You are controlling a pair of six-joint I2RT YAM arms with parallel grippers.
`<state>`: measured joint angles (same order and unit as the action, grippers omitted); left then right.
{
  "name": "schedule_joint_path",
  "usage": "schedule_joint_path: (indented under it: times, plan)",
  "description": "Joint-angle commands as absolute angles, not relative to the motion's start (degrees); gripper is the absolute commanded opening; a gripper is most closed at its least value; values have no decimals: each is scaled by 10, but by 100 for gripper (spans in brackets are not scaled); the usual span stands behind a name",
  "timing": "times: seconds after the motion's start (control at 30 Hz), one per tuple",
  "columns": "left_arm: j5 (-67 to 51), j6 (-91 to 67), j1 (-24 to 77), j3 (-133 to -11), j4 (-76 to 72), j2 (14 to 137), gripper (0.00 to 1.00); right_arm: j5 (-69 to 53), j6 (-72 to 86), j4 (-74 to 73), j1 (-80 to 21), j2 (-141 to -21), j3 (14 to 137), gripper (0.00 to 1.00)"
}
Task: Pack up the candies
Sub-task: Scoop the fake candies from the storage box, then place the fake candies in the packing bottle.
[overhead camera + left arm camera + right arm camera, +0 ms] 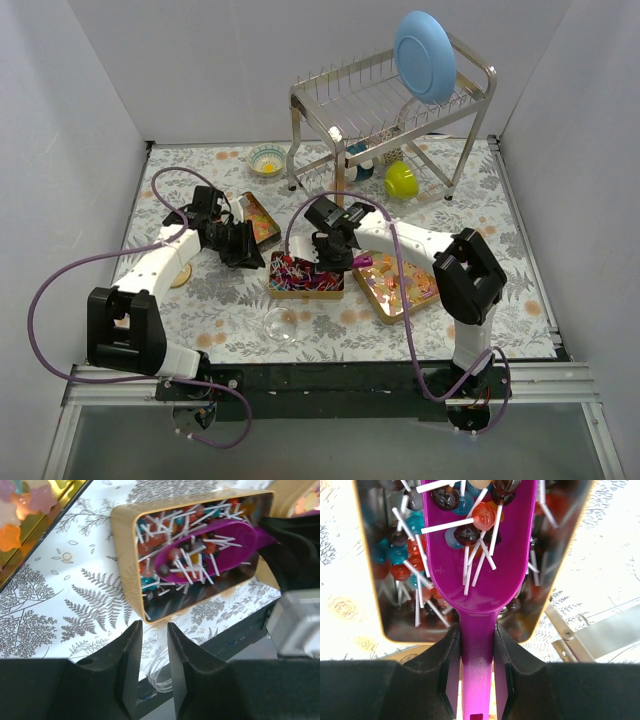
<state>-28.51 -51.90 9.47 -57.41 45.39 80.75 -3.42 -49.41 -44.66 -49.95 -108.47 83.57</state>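
Observation:
A gold tin [285, 290] in the middle of the table holds candies [150, 545]: round red, blue and dark ones on white sticks. My right gripper [477, 635] is shut on the handle of a purple scoop [485, 580]. The scoop's bowl lies inside the tin [370, 580] with several candies [482, 515] in it. My left gripper [154, 630] hovers just off the tin's near corner [125, 565], its jaws a little apart with nothing between them. Orange, yellow and pink gummy candies [20, 510] fill another gold tin [258, 215] beside the left arm.
A third gold tin [385, 305] with orange-yellow candies sits under the right arm. A clear glass bowl [282, 322] stands near the front edge. At the back are a metal dish rack [390, 110] with a blue plate [425, 55], a green cup [402, 180] and a small bowl [266, 160].

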Motion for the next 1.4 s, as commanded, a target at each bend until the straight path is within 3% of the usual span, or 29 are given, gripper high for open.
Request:
schedule_joint_path:
  times: [0.0,0.5,0.93,1.37]
  plan:
    - [-319,-498,89,-602,470,773,28,-85,-470,-411,-476,-1070,841,1]
    - [-359,-490,27,-631,432,759,28,-215,-478,-309,-419,-896,708,1]
    - [-310,-495,-25,-626,401,759,33,-111,-604,-499,-468,-913,807,1]
    - [-268,-504,-55,-594,383,741,36,-3,-609,-566,-579,-938,845,1]
